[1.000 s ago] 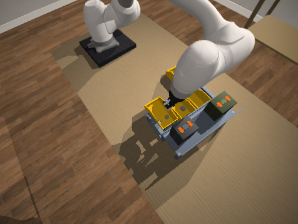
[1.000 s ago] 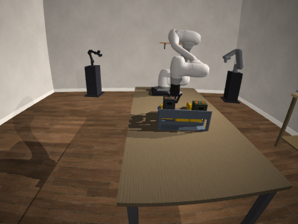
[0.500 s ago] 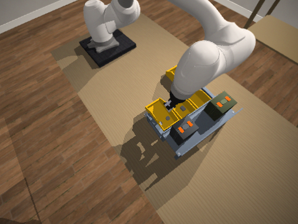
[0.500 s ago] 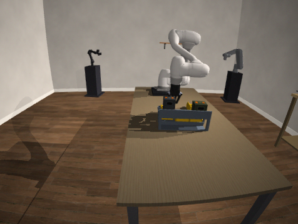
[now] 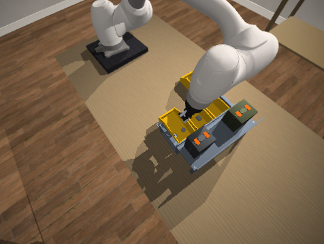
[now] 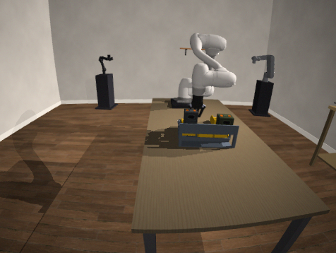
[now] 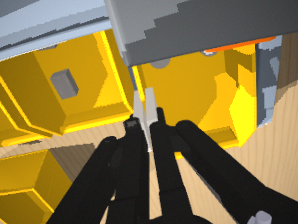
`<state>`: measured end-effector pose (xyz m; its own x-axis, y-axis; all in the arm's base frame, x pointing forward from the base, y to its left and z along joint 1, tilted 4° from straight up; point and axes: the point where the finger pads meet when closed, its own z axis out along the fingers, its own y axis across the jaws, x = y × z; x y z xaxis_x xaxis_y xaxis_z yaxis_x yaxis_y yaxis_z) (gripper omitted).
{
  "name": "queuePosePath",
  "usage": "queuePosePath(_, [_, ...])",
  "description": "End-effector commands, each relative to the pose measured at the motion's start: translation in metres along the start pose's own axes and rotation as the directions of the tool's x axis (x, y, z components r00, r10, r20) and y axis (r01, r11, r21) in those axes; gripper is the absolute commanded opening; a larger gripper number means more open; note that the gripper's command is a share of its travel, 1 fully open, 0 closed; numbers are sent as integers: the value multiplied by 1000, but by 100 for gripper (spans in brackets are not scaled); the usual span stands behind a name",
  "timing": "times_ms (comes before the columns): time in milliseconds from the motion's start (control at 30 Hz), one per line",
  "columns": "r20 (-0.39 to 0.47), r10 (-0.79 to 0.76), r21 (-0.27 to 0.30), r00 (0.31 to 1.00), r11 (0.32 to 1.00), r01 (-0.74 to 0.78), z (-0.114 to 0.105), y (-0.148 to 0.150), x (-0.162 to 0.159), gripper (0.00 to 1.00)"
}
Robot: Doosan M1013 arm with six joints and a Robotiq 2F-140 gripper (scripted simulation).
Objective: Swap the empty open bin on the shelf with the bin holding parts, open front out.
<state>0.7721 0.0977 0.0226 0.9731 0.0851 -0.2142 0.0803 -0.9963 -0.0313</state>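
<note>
The grey shelf (image 5: 211,136) stands on the table and also shows in the exterior view (image 6: 207,136). The yellow bin with the parts (image 5: 175,124) sits at the shelf's left end and sticks out towards the arm's base, with one round part visible. In the wrist view this bin (image 7: 193,90) is partly hidden by the dark box on the grey upper board. My gripper (image 5: 185,114) is shut on this bin's thin wall, and the fingertips (image 7: 145,115) pinch its rim. The empty yellow bin (image 5: 186,80) stands on the table behind the arm.
A neighbouring yellow bin (image 5: 201,117) holding a square part sits right beside the held bin, and another yellow bin (image 5: 219,105) is further right. A dark box (image 5: 201,140) and a green box (image 5: 242,114) stand on the shelf's top board.
</note>
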Motion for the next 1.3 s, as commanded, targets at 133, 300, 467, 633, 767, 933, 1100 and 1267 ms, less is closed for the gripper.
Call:
queuePosePath(133, [-2,0,0,1000,1000,0,0,0,1,10])
queuePosePath(300, [-3,0,0,1000,1000,0,0,0,1,10])
queuePosePath(467, [-3,0,0,1000,1000,0,0,0,1,10])
queuePosePath(633, [-3,0,0,1000,1000,0,0,0,1,10])
queuePosePath(767, [-3,0,0,1000,1000,0,0,0,1,10])
queuePosePath(933, [-13,0,0,1000,1000,0,1,0,1,10])
queuePosePath(1100, [-30,0,0,1000,1000,0,2,0,0,10])
queuePosePath(1267, [-34,0,0,999,1000,0,2,0,0,10])
